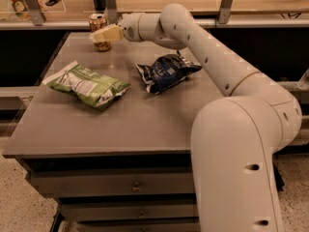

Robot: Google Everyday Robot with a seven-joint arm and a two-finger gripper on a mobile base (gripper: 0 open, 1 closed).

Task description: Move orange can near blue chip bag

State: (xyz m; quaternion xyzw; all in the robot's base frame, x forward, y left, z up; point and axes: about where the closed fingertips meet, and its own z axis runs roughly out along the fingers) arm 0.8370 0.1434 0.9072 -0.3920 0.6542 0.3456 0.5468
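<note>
The orange can [98, 22] stands upright at the far left of the table top, its silver rim showing. My gripper [103, 35] is at the can, and its pale tip covers the can's middle and lower front. The blue chip bag [166, 72] lies flat and wrinkled near the middle of the table, to the right of the can and nearer the camera, well apart from it. My arm reaches over the table from the right, passing just behind the blue bag.
A green-and-white chip bag [88, 85] lies on the left half of the grey table [120, 129]. A rail with metal posts [110, 4] runs right behind the table's far edge. Drawers sit below the front edge.
</note>
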